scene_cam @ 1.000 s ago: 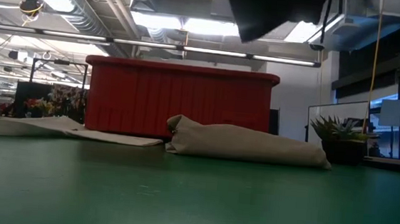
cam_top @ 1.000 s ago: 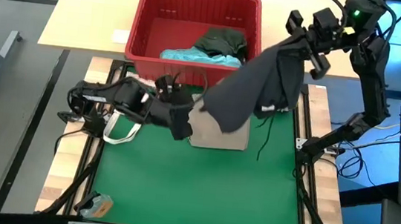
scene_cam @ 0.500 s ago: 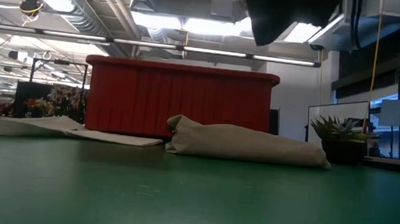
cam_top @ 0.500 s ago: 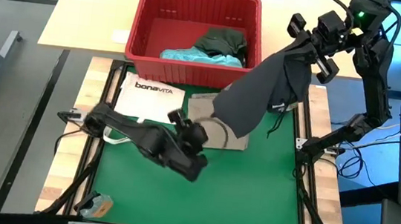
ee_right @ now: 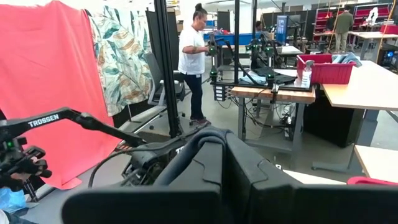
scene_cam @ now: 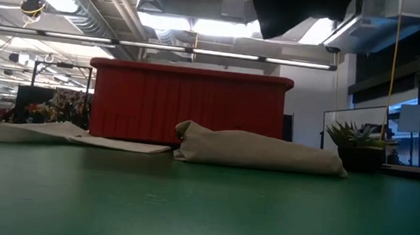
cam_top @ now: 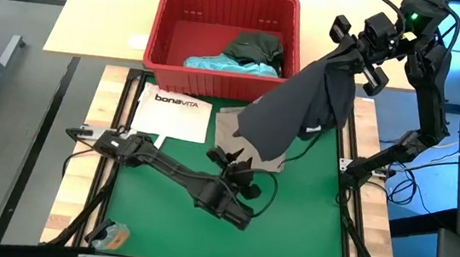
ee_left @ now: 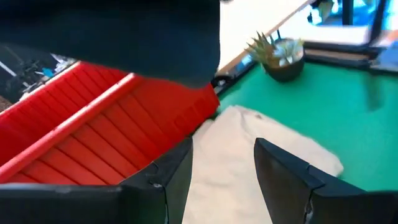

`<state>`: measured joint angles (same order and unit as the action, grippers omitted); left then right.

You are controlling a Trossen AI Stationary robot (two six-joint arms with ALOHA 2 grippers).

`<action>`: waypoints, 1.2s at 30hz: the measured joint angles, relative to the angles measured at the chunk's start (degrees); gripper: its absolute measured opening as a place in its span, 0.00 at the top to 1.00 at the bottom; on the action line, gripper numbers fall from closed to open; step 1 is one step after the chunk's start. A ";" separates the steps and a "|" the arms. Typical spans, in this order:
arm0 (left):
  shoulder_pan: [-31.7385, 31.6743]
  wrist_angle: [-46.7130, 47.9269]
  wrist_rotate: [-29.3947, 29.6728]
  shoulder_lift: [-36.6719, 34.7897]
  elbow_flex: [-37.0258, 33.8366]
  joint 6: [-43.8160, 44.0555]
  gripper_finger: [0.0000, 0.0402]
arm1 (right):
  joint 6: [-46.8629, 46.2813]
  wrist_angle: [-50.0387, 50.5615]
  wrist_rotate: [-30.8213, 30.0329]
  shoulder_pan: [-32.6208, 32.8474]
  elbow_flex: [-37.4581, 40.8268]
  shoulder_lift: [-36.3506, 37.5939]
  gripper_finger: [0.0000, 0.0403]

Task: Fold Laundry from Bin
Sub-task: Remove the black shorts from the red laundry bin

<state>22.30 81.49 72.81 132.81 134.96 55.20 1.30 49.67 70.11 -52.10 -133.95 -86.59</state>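
My right gripper is shut on the dark grey garment, high above the mat's far right corner. The garment hangs slanting down toward the mat's middle and also shows at the top of the low view. Its lower end hangs over the folded khaki garment, which lies flat on the green mat. My left gripper is open at the khaki garment's near edge, its fingers pointing toward the far edge. The red bin holds the turquoise garment and the dark green garment. My right gripper holds the dark grey garment by a bunched upper part; the cloth bulges up between the fingers in the right wrist view. One layer or several, I cannot tell. The garment hangs below the gripper, lifted clear of the mat.
The white tote bag lies flat on the mat's far left, in front of the bin. A small object lies at the mat's near left corner. A person stands in the room beyond. Bare green mat lies at the near right.
My left arm has swung from beside the bin toward the near edge and the right. Its gripper now sits at the khaki garment's near edge, under the grey garment's lower end. My right gripper has gone slightly right, and the garment's lower end has drawn back toward the right.
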 joint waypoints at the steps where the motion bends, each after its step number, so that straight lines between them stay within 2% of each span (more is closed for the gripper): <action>1: 0.14 0.44 -0.93 0.06 0.00 -0.09 0.59 | 0.00 0.00 0.01 0.00 0.00 0.08 0.99; 8: 2.20 8.79 -1.90 0.04 -0.04 2.02 0.59 | 0.02 0.01 0.02 0.00 0.00 0.61 0.99; 11: 3.12 8.71 -1.49 -0.18 -2.55 3.69 0.59 | 0.02 -0.02 0.02 0.00 0.00 0.74 0.99; 20: 3.76 8.47 -1.64 -0.11 -15.09 21.85 0.59 | 0.03 -0.04 0.02 0.00 0.00 0.88 0.99; 24: 3.05 8.12 -1.57 -0.11 -18.85 26.03 0.59 | 0.04 -0.04 0.02 0.00 0.00 0.88 0.99; 27: 1.70 8.07 -1.92 -0.11 -20.88 25.07 0.59 | 0.02 -0.04 0.04 0.00 0.00 0.88 0.99; 32: -1.78 8.50 -5.37 -2.65 -23.21 16.73 0.59 | 0.02 -0.02 0.02 0.00 0.00 0.88 0.99; 36: -3.38 8.43 -2.12 -7.64 -24.89 10.15 0.59 | 0.03 -0.02 0.02 0.00 0.00 0.88 0.99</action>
<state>18.92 89.92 70.69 125.17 110.07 65.35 1.33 49.65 70.13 -52.10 -133.95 -85.71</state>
